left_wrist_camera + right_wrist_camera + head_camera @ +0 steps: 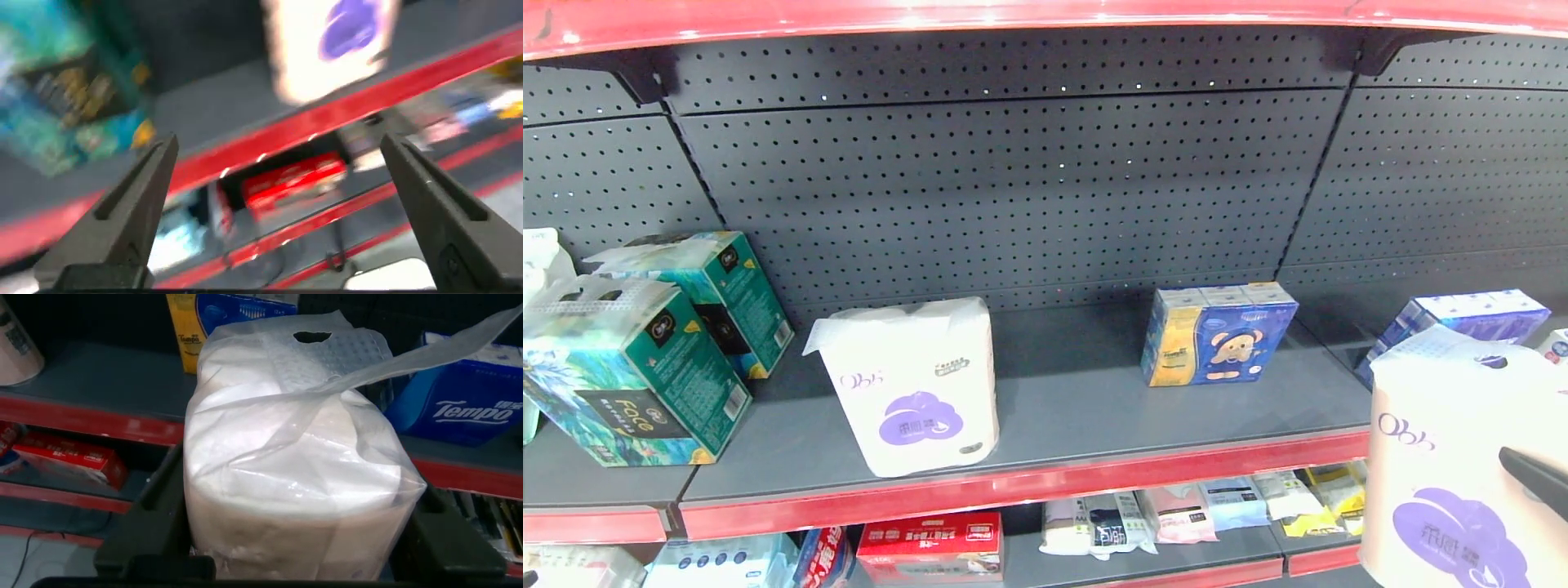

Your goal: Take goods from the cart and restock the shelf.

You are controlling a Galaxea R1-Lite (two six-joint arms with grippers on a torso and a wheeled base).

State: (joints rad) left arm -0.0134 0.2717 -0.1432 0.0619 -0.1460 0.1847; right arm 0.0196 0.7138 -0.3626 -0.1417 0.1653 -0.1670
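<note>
Placement step, I judge: right jaws clamped on roll pack (1445,490), near right, short of shelf (1094,392). Left jaws wide open, empty. Next: lift pack in, set beside matching pack (915,384).

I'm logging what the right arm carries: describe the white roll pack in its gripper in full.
The white roll pack is a bundle of white paper rolls in clear, crinkled plastic film, with a purple cloud mark on its face and a perforated carry flap with a handle hole on top. It is upright, held clear of the shelf in front of its right end, clamped at both sides by the right gripper, whose dark fingers press the film.
</note>
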